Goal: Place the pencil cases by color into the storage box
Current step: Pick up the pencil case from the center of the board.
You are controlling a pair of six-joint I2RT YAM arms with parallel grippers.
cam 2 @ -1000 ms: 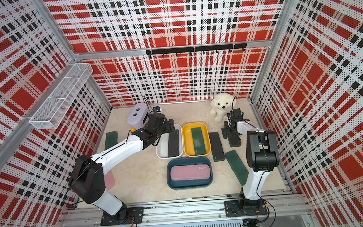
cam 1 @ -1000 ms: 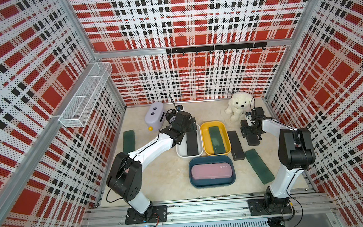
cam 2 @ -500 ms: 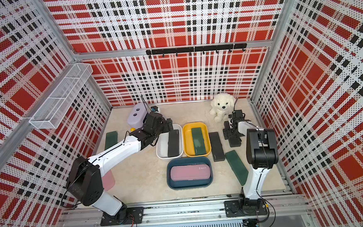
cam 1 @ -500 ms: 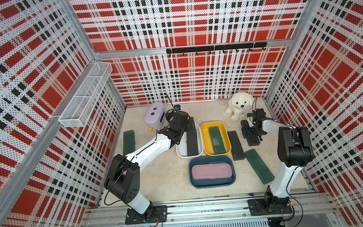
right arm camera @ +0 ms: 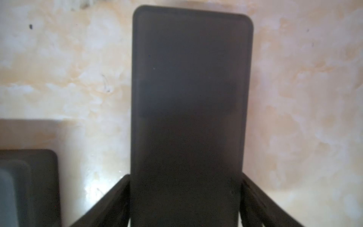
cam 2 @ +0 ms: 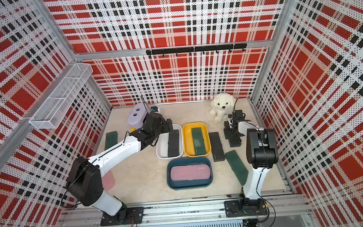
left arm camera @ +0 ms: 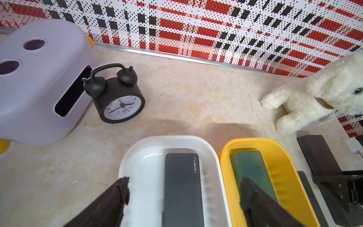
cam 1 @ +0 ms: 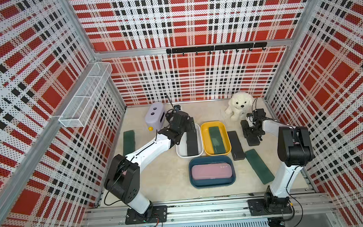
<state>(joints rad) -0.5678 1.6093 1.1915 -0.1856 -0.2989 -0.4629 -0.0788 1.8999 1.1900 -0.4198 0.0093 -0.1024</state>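
Note:
My right gripper point(right arm camera: 185, 176) is shut on a black pencil case point(right arm camera: 190, 88) lying on the table by the right wall point(cam 1: 254, 142), a finger against each long side. My left gripper point(left arm camera: 184, 196) hangs open over the white bin point(cam 1: 181, 149), where another black case point(cam 1: 192, 142) lies. The yellow bin point(cam 1: 204, 138) holds a green case point(cam 1: 216, 141). The blue bin point(cam 1: 211, 183) holds a pink case point(cam 1: 211, 171). Loose on the table are a black case point(cam 1: 235, 145) and two green cases point(cam 1: 259, 166) point(cam 1: 128, 141). A pink case point(cam 2: 108, 181) is half hidden behind the left arm.
A lilac box point(cam 1: 155, 116) and a black alarm clock point(left arm camera: 119, 98) stand at the back left. A white plush dog point(cam 1: 238, 106) sits at the back right, close to my right gripper. A wire basket point(cam 1: 86, 96) hangs on the left wall.
The right gripper has come down a little and closed its fingers on the black case. The left gripper has shifted slightly over the white bin and stays open.

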